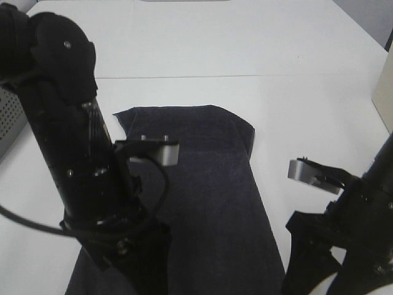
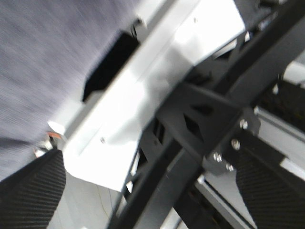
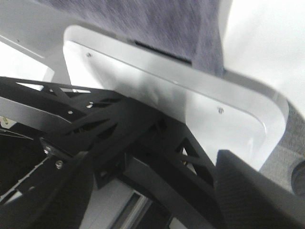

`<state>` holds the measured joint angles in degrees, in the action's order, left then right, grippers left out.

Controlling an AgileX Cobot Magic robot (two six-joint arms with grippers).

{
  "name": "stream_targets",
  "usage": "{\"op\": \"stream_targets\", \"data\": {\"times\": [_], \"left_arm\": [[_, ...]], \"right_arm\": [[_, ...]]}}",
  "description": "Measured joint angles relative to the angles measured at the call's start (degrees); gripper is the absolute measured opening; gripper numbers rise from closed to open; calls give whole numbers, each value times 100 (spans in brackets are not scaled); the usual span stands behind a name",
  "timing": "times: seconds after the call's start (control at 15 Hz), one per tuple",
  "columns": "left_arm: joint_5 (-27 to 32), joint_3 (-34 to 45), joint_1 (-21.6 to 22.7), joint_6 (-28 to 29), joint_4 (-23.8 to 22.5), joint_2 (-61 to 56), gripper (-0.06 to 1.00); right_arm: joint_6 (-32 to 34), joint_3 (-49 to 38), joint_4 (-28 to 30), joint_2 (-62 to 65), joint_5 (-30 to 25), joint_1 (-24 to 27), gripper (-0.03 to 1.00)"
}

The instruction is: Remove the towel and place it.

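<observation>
Nothing of the task looks done. The towel (image 1: 215, 184) lies flat on the table (image 1: 245, 43), running from mid-table toward the near edge between the two arms, and neither pincer grips it. The left pincer (image 2: 152, 162) and the right pincer (image 3: 152, 157) each have their fingers wide apart, with only frame and towel beyond. Grasping, lifting off and placing all remain. Count: one towel, one table, two pincers.

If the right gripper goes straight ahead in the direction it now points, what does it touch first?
Probably the towel, near its nearest edge: the right gripper points toward it across white table. Its height is unclear, so it might pass above.
</observation>
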<state>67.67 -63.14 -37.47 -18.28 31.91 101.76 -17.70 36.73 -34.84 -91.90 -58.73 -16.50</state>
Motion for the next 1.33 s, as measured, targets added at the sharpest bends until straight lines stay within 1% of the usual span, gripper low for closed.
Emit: {"op": "stream_targets", "data": {"times": [0.2, 0.27, 0.33, 0.47, 0.6, 0.67, 0.8, 0.93, 1.0, 1.07, 1.2, 1.33], "left_arm": [[6, -768, 779, 0, -292, 6, 91], [6, -1054, 1094, 0, -367, 11, 91], [11, -1312, 1461, 0, -413, 57, 91], [23, -1874, 2080, -57, -481, 281, 91], [52, -2447, 2561, -120, -481, 642, 91], [52, -2710, 2756, -132, -481, 888, 91], [69, -3277, 3128, -132, -430, 1427, 91], [69, -3816, 3466, -212, -229, 2005, 91], [69, -4057, 3598, -292, -46, 2292, 91], [69, -4458, 3753, -435, 212, 2733, 91], [69, -4905, 3850, -521, 338, 3295, 91], [69, -5220, 3867, -539, 372, 3764, 91]], "right_arm": [[23, 1220, 286, -23, -69, 29, 69], [29, 1770, 350, -103, -201, 120, 69], [23, 2275, 355, -264, -378, 292, 69], [-149, 3340, 321, -693, -596, 819, 69], [-418, 4360, 34, -1226, -951, 1266, 69], [-527, 4790, -126, -1558, -1014, 1455, 69], [-699, 5604, -413, -2217, -1054, 1684, 69], [-705, 6400, -584, -2928, -1066, 1770, 69], [-705, 6767, -619, -3260, -1066, 1805, 69], [-699, 7328, -653, -3787, -1071, 1856, 69], [-659, 7792, -659, -4429, -1071, 1931, 69], [-653, 7930, -659, -4819, -1066, 1960, 69]]}}
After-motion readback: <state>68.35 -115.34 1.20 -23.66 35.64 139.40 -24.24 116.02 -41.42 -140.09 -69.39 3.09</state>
